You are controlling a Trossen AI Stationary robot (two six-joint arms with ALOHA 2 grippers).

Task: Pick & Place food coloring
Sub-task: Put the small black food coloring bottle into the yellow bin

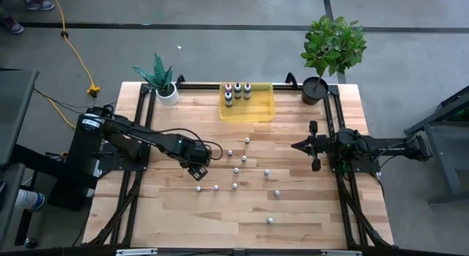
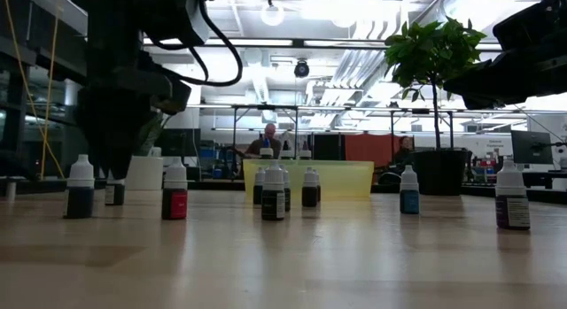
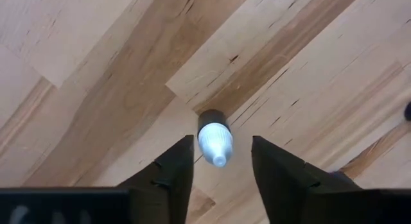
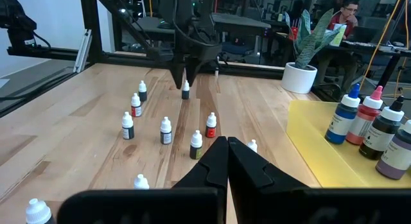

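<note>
Several small white-capped food coloring bottles (image 1: 236, 169) stand upright, scattered over the middle of the wooden table. Several larger ones (image 1: 237, 90) stand in the translucent yellow tray (image 1: 260, 113) at the far edge. My left gripper (image 3: 221, 142) points straight down, open, with one small dark bottle (image 3: 214, 135) standing on the table between its fingertips; a gap shows on each side of the cap. In the right wrist view this gripper (image 4: 184, 79) hovers over that bottle (image 4: 185, 91). The high view hides the bottle under the gripper (image 1: 198, 170). My right gripper (image 4: 227, 142) is shut and waits at the table's right side (image 1: 296, 145).
A spiky plant in a white pot (image 1: 163, 83) and a bushy plant in a dark pot (image 1: 333, 50) flank the tray at the far edge. Black frame rails (image 1: 135, 161) run along both table sides. Neighbouring small bottles (image 1: 198, 188) (image 1: 216, 188) stand close to my left gripper.
</note>
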